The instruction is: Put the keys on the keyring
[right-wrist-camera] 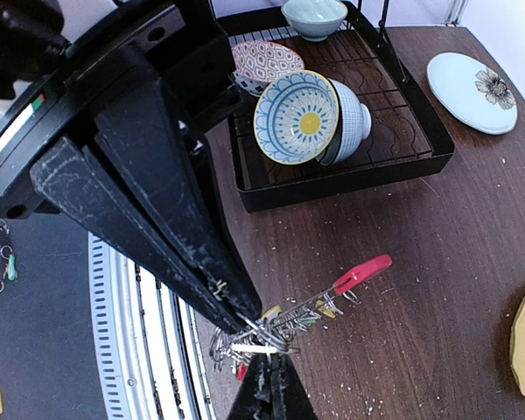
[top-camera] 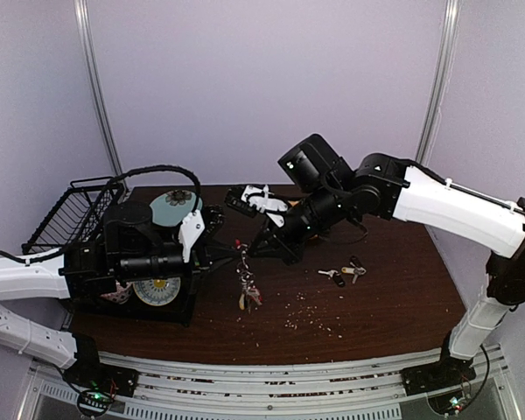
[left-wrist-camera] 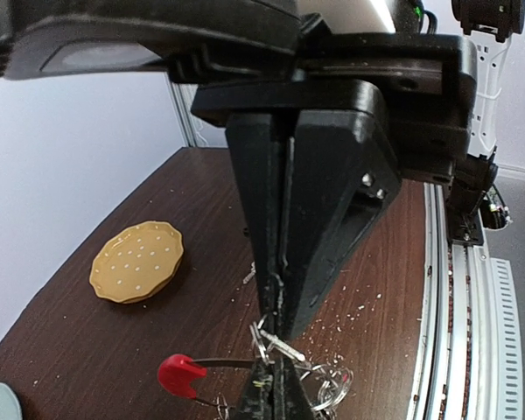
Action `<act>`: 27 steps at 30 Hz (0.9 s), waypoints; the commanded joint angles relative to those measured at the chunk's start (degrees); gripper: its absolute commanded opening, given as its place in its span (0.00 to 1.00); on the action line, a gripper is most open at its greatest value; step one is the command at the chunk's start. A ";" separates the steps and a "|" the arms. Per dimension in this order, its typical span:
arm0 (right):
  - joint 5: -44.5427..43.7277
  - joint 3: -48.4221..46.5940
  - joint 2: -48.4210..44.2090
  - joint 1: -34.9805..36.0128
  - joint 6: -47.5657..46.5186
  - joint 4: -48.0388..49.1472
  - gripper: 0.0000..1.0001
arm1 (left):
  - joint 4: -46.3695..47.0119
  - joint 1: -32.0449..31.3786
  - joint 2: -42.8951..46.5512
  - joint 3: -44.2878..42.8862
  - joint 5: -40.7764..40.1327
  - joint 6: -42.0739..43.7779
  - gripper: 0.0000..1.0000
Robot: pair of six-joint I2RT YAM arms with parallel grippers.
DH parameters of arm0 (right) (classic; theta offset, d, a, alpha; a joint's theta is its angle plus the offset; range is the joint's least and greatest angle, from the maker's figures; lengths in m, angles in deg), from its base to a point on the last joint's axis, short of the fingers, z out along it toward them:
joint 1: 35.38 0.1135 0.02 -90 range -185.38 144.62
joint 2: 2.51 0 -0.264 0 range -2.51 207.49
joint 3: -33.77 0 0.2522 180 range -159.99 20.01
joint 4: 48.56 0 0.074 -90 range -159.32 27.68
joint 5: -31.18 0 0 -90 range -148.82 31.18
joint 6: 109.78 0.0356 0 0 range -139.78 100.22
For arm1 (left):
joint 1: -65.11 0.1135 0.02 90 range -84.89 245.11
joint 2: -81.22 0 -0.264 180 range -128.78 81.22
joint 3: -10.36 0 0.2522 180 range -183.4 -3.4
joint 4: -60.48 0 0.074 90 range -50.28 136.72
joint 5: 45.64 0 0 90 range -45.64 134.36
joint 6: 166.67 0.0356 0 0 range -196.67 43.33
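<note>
Above a dark wooden table (top-camera: 376,306), a silvery red-sectioned keyring (right-wrist-camera: 359,273) is pinched by the closed left gripper (left-wrist-camera: 276,308) and right gripper (right-wrist-camera: 248,317); small silver keys (top-camera: 341,275) are left unthreaded.

Surface (top-camera: 376,306): dark wood grain, matt, gritty with pale crumbs. Keyring (right-wrist-camera: 271,328): bright polished metal links, with one red section of smooth plastic. Keys (top-camera: 343,274): silvery metal, dark plastic heads. Left gripper (left-wrist-camera: 277,302) and right gripper (right-wrist-camera: 249,317): black matt plastic, faces scuffed grey. Rack (right-wrist-camera: 350,179): black coated wire. Bowl (right-wrist-camera: 296,115): glossy glazed ceramic. Yellow plate (left-wrist-camera: 137,261): smooth, low sheen.
</note>
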State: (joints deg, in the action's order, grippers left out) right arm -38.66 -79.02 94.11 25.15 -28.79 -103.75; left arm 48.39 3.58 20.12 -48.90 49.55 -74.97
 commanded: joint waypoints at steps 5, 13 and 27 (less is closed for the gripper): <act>3.68 3.24 -3.96 1.33 -4.32 1.67 0.00 | 3.47 -0.60 -0.09 -0.74 0.24 0.94 0.00; 3.24 2.97 -4.80 1.26 -5.01 2.35 0.00 | 3.17 -0.60 -0.14 -0.74 0.34 1.20 0.00; -6.75 -1.50 -1.10 1.19 -0.58 -0.63 0.00 | 3.49 -2.08 -0.13 0.49 0.04 4.82 0.00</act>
State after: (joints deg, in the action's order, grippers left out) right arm -41.65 -78.43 92.43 26.16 -31.52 -104.08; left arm 48.35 2.72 20.03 -48.79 49.35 -72.57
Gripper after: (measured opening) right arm 0.005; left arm 0.005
